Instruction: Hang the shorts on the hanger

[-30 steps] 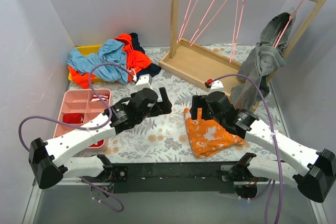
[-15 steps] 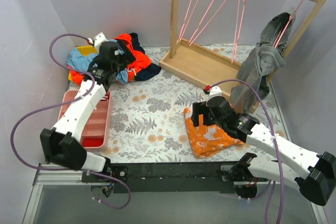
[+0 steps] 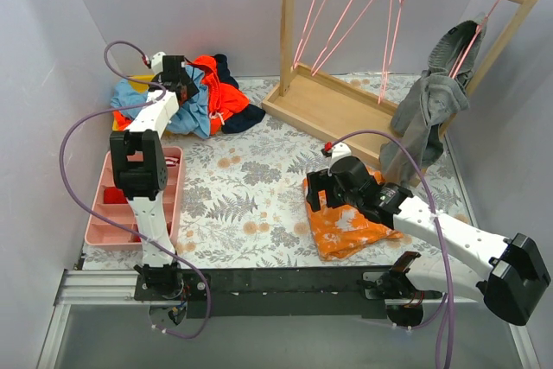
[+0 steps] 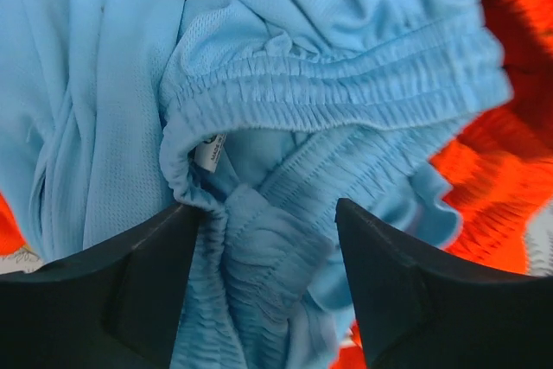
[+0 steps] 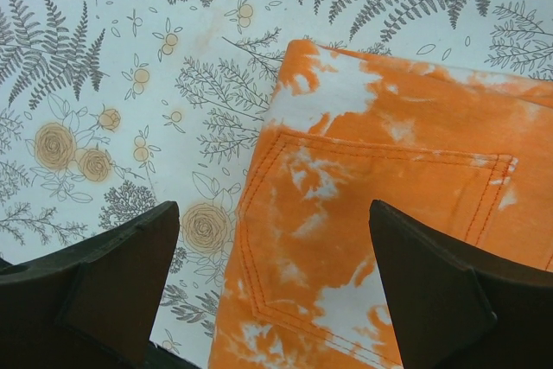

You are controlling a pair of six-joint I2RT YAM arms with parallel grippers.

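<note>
The light blue shorts (image 3: 184,103) lie in the clothes pile at the back left. The left wrist view shows their gathered elastic waist (image 4: 346,75) bunched up. My left gripper (image 3: 177,77) is down on the pile. It is open, with a fold of the blue waistband between its fingers (image 4: 268,213). Several pink wire hangers (image 3: 346,15) hang from the wooden rack (image 3: 328,108) at the back. My right gripper (image 3: 321,186) is open and empty, low over the edge of the orange white-mottled cloth (image 5: 380,213).
Red-orange and dark clothes (image 3: 223,85) lie in the pile over a yellow bin (image 3: 145,82). A pink compartment tray (image 3: 130,205) sits at the left. A grey garment (image 3: 428,110) hangs on a hanger at the rack's right end. The orange cloth (image 3: 350,226) lies front right.
My left arm has swung from the middle of the table back to the pile at the far left and lowered onto the blue shorts. My right gripper has shifted slightly left.
</note>
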